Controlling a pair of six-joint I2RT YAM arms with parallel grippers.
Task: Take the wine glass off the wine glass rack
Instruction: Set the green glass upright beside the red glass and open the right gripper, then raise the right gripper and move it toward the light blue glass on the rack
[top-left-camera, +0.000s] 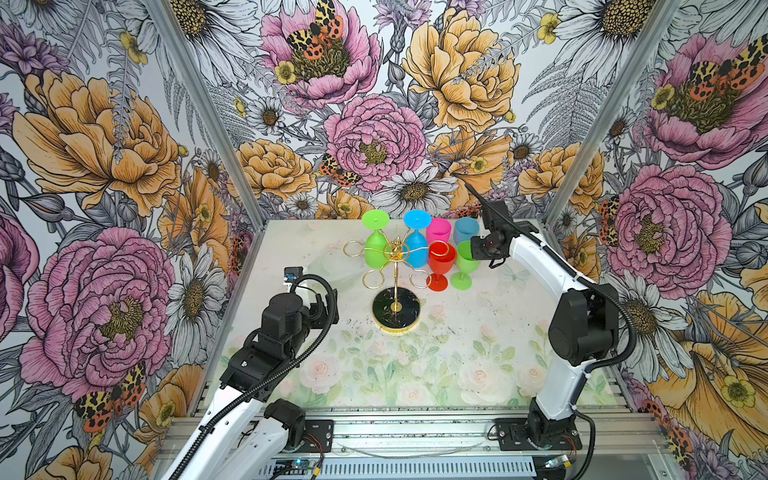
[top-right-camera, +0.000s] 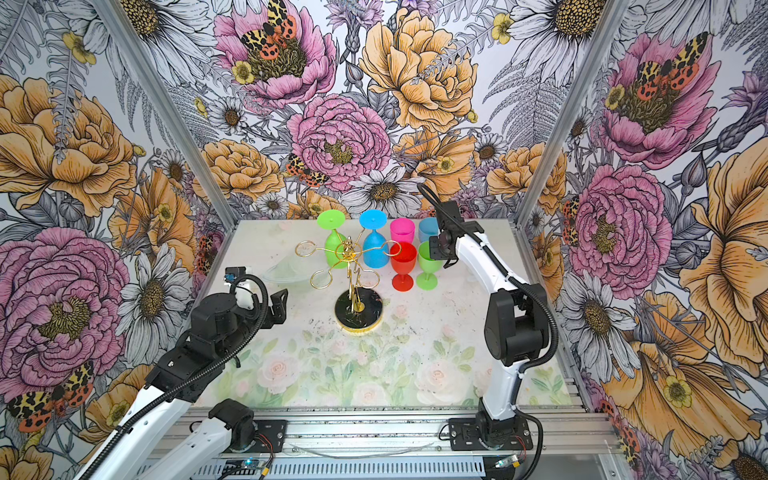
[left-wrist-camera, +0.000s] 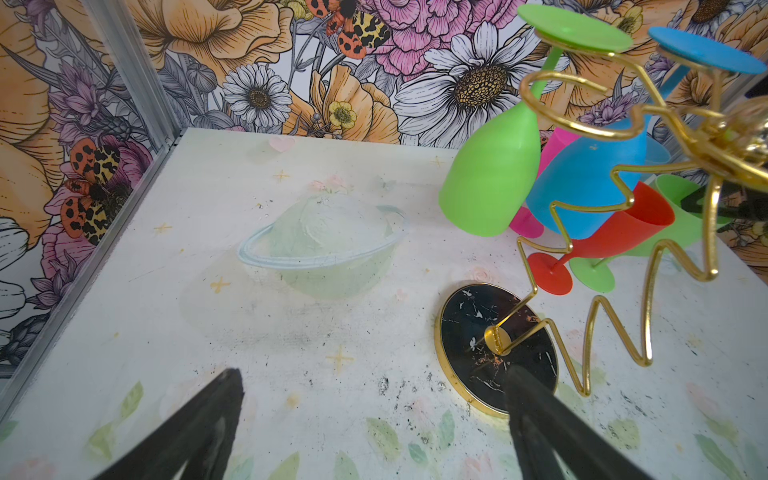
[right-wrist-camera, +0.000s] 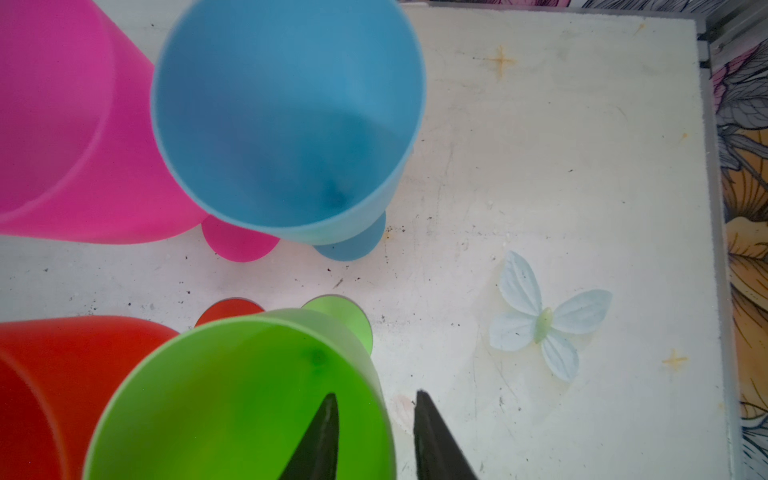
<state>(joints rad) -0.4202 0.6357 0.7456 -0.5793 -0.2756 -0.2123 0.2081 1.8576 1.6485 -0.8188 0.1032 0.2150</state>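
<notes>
R claw (right-wrist-camera: 376, 395) jaws standing a bit apart, straddling rim of standing green glass (right-wrist-camera: 232, 395), not squeezing. L claw (left-wrist-camera: 374, 386) gaping wide, empty. Rack (top-left-camera: 399, 311) sitting left of R claw, w/ hanging green glass (top-left-camera: 375, 249) & hanging blue glass (top-left-camera: 416, 249) dangling upside down. Prob light, stiff, slippy plastic; pinching stem looking safest.

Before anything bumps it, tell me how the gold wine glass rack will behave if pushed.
The wine glass rack probably resists sliding: its round black base looks solid and wide. It may tip toward the back wall, since the green glass and blue glass both hang on that side. The thin wire arms likely flex and sway.
</notes>
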